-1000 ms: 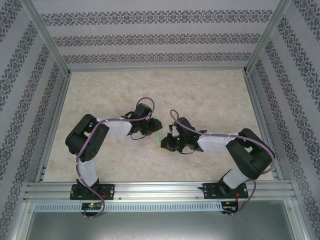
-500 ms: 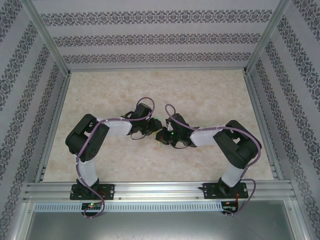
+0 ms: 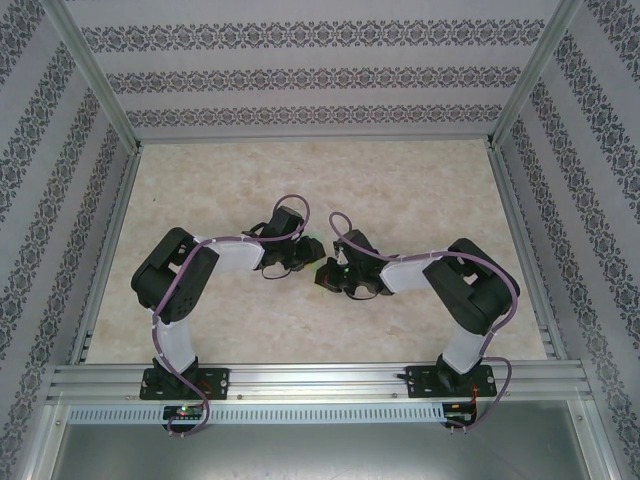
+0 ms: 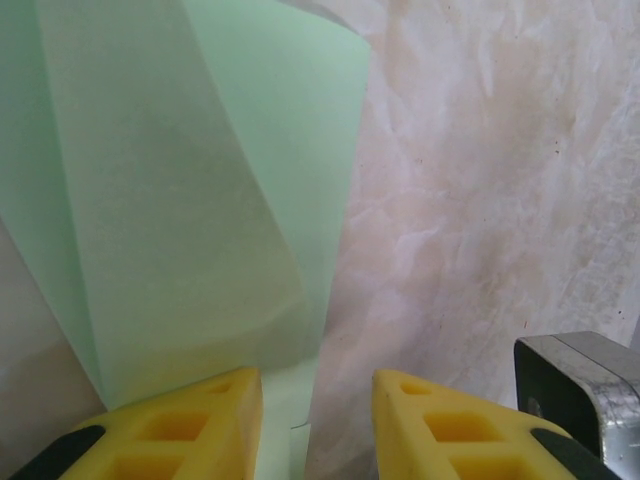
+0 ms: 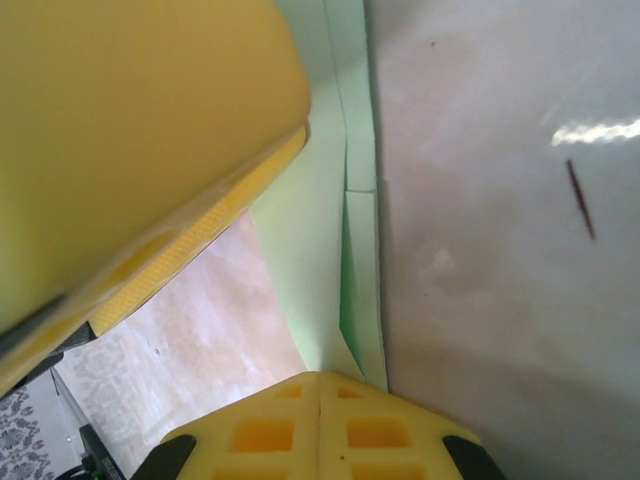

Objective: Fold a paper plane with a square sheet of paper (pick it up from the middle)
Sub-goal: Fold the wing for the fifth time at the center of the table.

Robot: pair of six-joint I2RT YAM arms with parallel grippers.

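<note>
A: Looking at the paper [image 4: 200,200], where is it?

B: Near the middle of the table [image 4: 480,200], between the two grippers. It is folded in layers and seems to stand up on its edge.

A: Who has it?

B: The right gripper [image 5: 320,420], at the paper's 5 o'clock, has its fingers pressed together. It seems to pinch a folded corner. The left gripper [image 4: 315,392], at 10 o'clock, has its fingers spread, with the paper's bottom edge in the gap.

A: How will it feel?

B: Very light, thin and floppy, I think. It could bend or tear easily. Hold it on the thick folds by the crease, not a loose flap.
</note>
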